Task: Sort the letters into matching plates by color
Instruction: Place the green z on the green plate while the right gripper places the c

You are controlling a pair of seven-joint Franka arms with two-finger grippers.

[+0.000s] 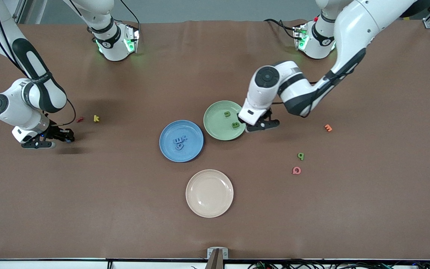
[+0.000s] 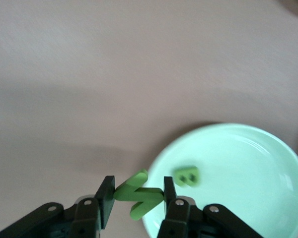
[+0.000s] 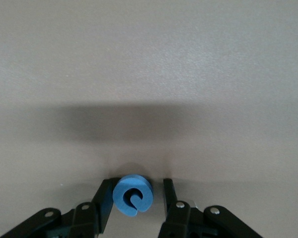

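Gripping green letter [image 2: 139,194] in L pincer [image 2: 137,194] at green plate [image 2: 268,148] rim | blue letter [image 3: 132,194] betw R pincer [image 3: 137,191] jaws, gap one side

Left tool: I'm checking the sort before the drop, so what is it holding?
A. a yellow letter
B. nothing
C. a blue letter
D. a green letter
D: the left wrist view shows the left tool shut on a green letter, at the rim of the green plate.
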